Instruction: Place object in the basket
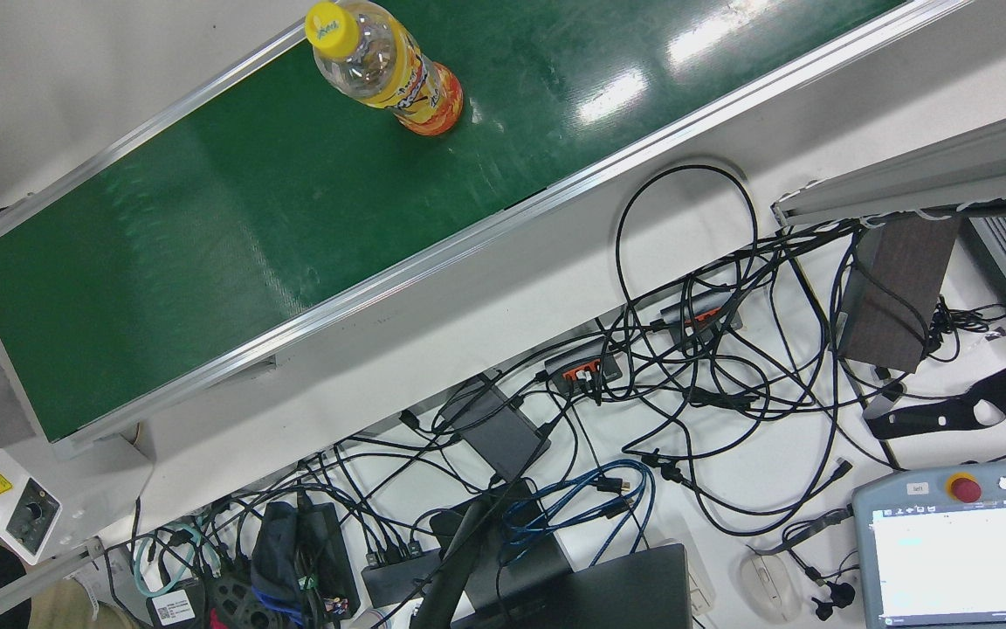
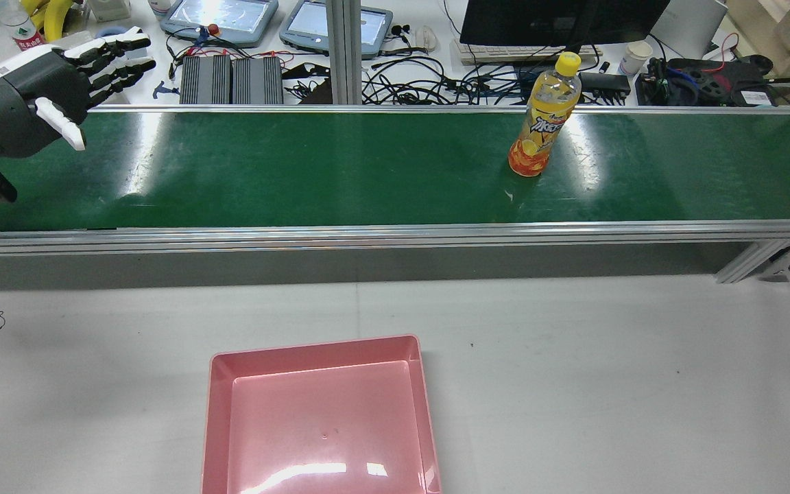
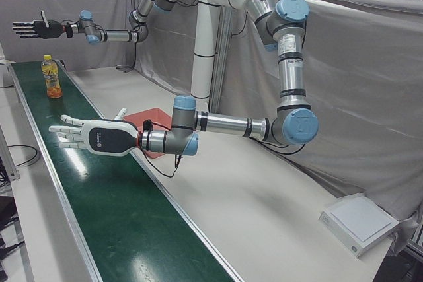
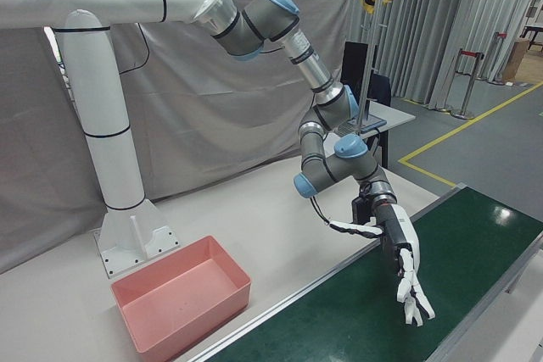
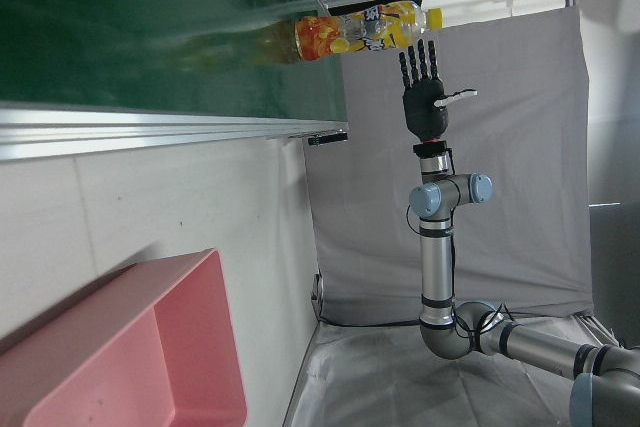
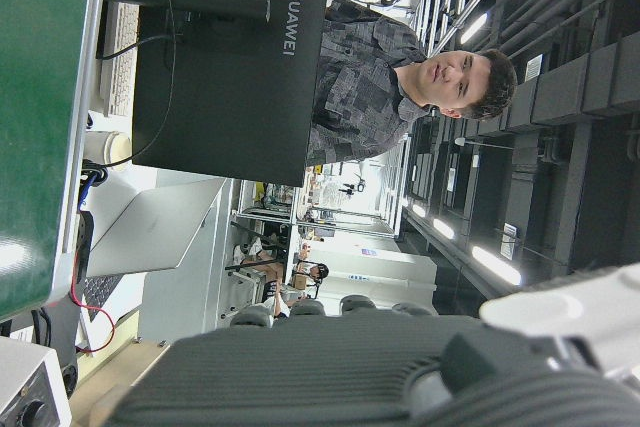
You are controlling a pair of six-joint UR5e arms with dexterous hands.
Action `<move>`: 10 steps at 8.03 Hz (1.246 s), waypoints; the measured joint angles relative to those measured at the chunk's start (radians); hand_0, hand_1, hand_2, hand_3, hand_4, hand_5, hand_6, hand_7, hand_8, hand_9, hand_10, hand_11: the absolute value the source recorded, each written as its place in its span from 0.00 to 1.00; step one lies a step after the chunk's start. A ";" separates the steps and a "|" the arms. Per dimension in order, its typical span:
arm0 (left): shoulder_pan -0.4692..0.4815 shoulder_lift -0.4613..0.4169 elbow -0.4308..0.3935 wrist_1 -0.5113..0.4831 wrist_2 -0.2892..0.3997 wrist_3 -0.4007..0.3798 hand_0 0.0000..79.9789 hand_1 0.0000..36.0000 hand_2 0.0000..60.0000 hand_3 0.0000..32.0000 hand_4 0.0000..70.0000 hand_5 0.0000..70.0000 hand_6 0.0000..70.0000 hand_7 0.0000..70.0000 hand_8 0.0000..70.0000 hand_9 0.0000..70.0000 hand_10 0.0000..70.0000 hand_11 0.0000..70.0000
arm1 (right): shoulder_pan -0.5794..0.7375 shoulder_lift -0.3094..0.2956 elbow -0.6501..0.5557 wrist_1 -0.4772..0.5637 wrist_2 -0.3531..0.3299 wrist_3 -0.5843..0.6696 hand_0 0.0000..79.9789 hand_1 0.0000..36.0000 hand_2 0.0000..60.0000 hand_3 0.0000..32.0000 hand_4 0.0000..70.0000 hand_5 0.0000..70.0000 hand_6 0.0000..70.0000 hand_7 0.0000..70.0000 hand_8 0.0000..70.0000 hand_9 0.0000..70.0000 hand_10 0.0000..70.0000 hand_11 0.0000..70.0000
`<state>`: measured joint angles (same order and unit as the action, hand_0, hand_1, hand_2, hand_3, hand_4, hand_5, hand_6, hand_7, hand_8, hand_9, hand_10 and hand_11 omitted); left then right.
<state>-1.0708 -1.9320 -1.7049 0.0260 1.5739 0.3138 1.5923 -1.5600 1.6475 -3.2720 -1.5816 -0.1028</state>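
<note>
An orange drink bottle (image 2: 542, 120) with a yellow cap stands upright on the green conveyor belt (image 2: 299, 171), right of its middle; the bottle (image 1: 389, 74) also shows from above. The pink basket (image 2: 220, 418) sits empty on the grey table on the robot's side of the belt, left of centre. My left hand (image 2: 45, 89) hovers open over the belt's left end, fingers spread and holding nothing; the left hand (image 3: 92, 137) is far from the bottle (image 3: 51, 77). My right hand (image 3: 36, 29) floats open, high beyond the bottle at the belt's right end, fingers straight.
Beyond the belt a desk carries tangled cables, a monitor (image 2: 559, 20), teach pendants (image 2: 220, 17) and control boxes (image 2: 230, 79). A person (image 6: 380, 77) stands behind the monitor. Aluminium rails (image 2: 395, 233) edge the belt. Grey curtains (image 3: 370, 77) enclose the station.
</note>
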 measured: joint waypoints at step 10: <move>0.000 -0.002 -0.002 0.002 0.000 -0.001 0.75 0.06 0.00 0.07 0.18 0.23 0.01 0.01 0.13 0.17 0.03 0.06 | 0.000 0.000 0.000 0.000 0.000 0.000 0.00 0.00 0.00 0.00 0.00 0.00 0.00 0.00 0.00 0.00 0.00 0.00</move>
<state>-1.0707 -1.9338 -1.7072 0.0275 1.5739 0.3130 1.5923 -1.5600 1.6475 -3.2720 -1.5815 -0.1028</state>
